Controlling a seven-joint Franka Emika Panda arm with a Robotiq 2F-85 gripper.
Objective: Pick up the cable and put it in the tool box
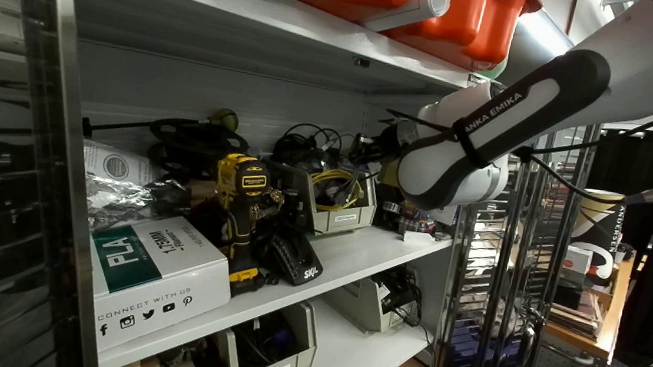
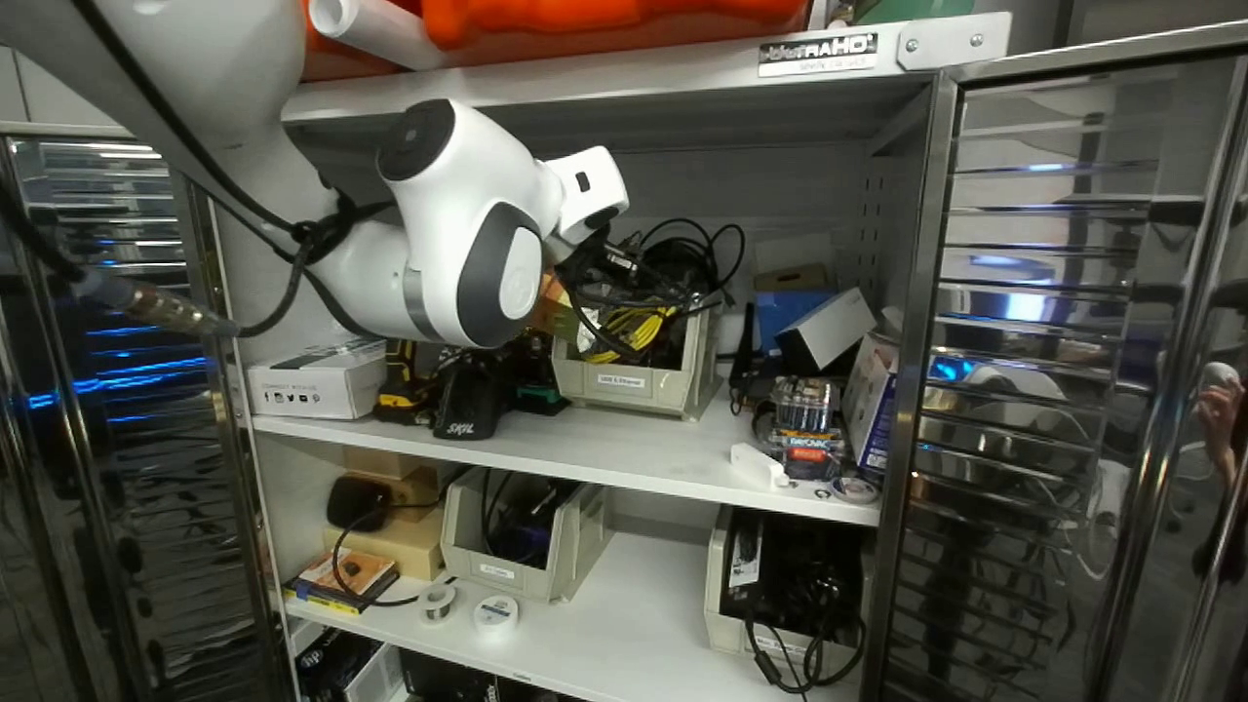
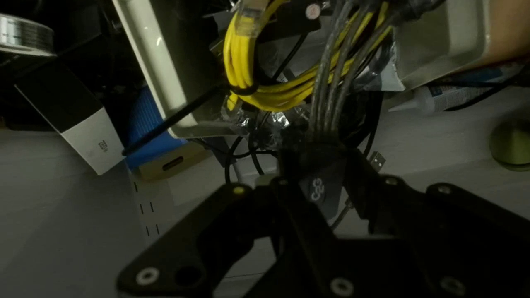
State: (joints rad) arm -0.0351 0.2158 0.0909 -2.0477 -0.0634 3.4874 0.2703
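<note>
My gripper (image 3: 320, 160) is shut on the grey body of a cable adapter (image 3: 321, 194) marked C2G, which sits between the fingers in the wrist view. Several grey cables (image 3: 331, 82) run from it across a grey bin (image 3: 151, 58). A coiled yellow cable (image 3: 269, 97) lies in this bin and shows in both exterior views (image 1: 336, 178) (image 2: 634, 330). In an exterior view, my gripper (image 1: 389, 144) is a dark shape partly hidden by the arm, above the bin's far side. The tool box is the grey bin; it is in plain view.
The labelled bin (image 2: 619, 385) stands on the middle shelf. A yellow-black drill (image 1: 240, 188), a PLA box (image 1: 169, 294) and battery packs (image 2: 807, 419) share it. An upper shelf (image 2: 624, 83) overhangs. Cabinet doors (image 2: 1024, 390) flank the opening. Lower bins (image 2: 522, 556) hold cables.
</note>
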